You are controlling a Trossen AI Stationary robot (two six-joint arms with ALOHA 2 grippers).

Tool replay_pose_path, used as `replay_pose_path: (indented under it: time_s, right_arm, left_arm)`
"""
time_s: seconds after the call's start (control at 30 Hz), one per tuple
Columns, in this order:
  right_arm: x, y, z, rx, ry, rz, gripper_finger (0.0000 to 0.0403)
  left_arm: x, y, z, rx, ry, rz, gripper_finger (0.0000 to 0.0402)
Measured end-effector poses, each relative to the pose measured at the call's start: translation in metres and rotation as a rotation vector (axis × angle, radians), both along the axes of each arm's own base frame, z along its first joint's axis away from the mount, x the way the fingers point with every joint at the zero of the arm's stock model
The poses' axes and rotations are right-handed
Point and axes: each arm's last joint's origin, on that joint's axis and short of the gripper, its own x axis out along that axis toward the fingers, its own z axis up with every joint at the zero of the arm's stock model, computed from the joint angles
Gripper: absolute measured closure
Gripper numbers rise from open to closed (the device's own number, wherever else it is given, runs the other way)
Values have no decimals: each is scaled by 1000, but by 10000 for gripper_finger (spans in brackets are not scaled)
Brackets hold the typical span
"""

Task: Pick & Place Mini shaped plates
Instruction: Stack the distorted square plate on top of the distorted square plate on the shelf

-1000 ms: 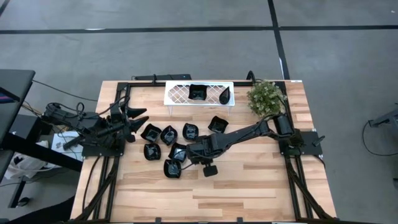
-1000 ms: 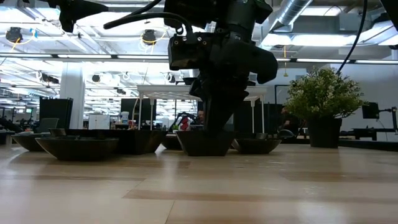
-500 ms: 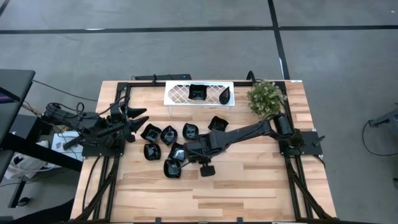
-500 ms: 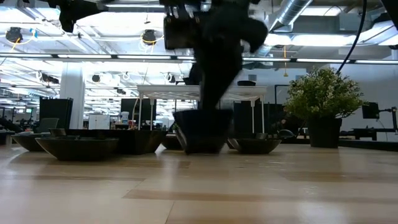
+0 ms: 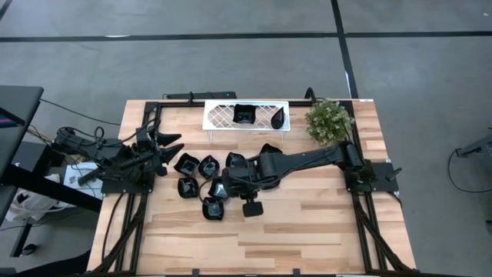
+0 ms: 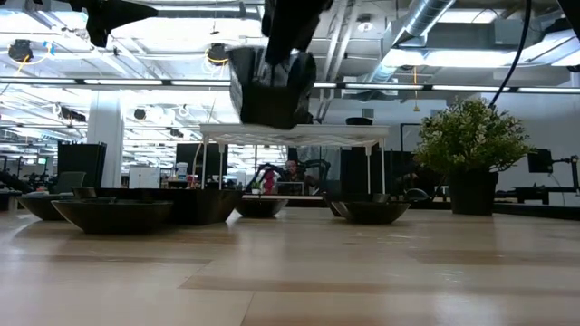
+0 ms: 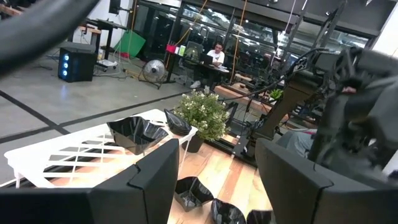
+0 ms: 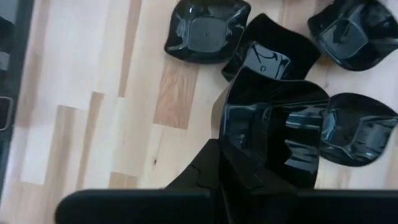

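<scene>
- Two dark, near-black arms: left arm [image 5: 123, 158] at the table's left edge, right arm [image 5: 307, 161] from the right.
- Built of slim, tube-like links with bulkier blocks at the joints.
- Mounted on black bases beside black frame rails running along both table sides.
- Bundle of thin black cables trailing off the left arm's base, past the table's left edge.
- Left gripper [image 7: 214, 180] with two broad, flat, matte black fingers [image 7: 149, 180], angular and chamfered.
- Boxy black housing at the right wrist [image 5: 250, 206], squared corners.
- Right gripper [image 8: 230, 171] with faceted black finger parts, seams visible between panels.
</scene>
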Motion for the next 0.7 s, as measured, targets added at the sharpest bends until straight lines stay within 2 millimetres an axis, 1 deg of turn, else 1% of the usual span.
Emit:
replay_pose_path:
  time_s: [0.3,0.6,0.7]
  right_arm:
    - [-7,0,38,43,-52,24,403]
    - [-10,-1,65,52,-146,56,403]
    - [-12,-3,71,11,-174,48,403]
  left_arm:
    - [0,0,0,-1,-2,0,187]
    - [0,0,0,-1,-2,0,187]
    - [0,0,0,-1,-2,0,187]
